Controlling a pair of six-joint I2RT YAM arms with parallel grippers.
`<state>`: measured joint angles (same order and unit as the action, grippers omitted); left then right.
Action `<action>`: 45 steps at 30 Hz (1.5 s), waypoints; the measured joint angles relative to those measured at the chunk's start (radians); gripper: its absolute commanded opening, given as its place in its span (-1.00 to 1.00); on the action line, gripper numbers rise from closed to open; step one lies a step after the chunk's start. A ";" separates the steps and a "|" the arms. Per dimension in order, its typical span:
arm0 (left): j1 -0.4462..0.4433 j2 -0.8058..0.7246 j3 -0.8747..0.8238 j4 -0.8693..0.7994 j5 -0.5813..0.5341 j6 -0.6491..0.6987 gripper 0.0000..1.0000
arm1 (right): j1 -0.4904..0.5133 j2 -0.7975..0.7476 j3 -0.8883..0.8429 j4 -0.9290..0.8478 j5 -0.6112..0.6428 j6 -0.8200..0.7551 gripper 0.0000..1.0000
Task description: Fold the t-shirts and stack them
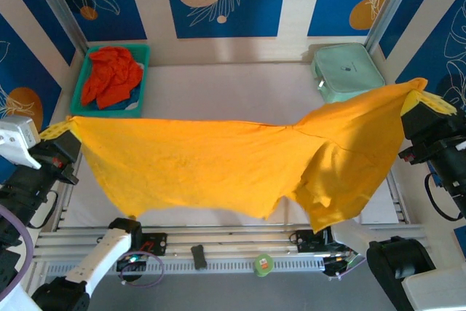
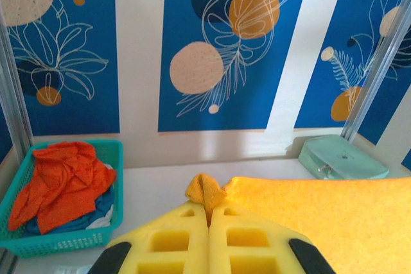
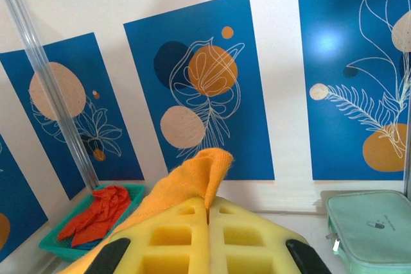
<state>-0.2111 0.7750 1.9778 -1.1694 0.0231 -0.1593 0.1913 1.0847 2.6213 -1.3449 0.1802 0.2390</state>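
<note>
Upper left of the top view: a teal basket [image 1: 145,63] stands on the worktop [image 1: 233,89] and holds the crumpled red-orange t-shirt [image 1: 109,76]. A blue cloth [image 2: 99,206] beneath it is mostly covered and cannot be identified.

Left edge: the left arm [image 1: 29,180] is cut off by the frame. The left claw [image 1: 60,130] has its yellow fingers [image 2: 173,242] pressed together. A bunched corner of the yellow-orange t-shirt [image 1: 218,158] is pinched between the tips and pokes up above them in the left wrist view.

Centre: this shirt is stretched across the frame between the two claws and hides the middle and near part of the worktop. Its top edge sags slightly at mid-span. Whether the lower hem touches the worktop cannot be told. Toward lower right the cloth hangs in deeper folds, and its shape there is hard to read.

Bottom centre, on the near rail: a small dark object [image 1: 198,256] and a small green round object [image 1: 263,264], both too small to identify.

Right edge: the right arm [image 1: 437,143] is partly cut off. The right claw [image 1: 426,101] is likewise clamped on the opposite corner of the shirt, fingers together, with a flap of cloth standing up from between the tips.

Upper right: a mint-green zipped case [image 1: 348,71] lies on the worktop, its near edge overlapped in view by the raised shirt.
</note>
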 measured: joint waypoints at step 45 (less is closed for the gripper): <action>-0.048 0.960 -0.129 0.493 -0.389 0.244 -1.00 | 0.007 0.924 -0.115 0.278 0.370 -0.309 -1.00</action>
<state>-0.2592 1.7348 1.8488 -0.6762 -0.3660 0.0849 0.1982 2.0087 2.5061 -1.0664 0.5499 -0.0704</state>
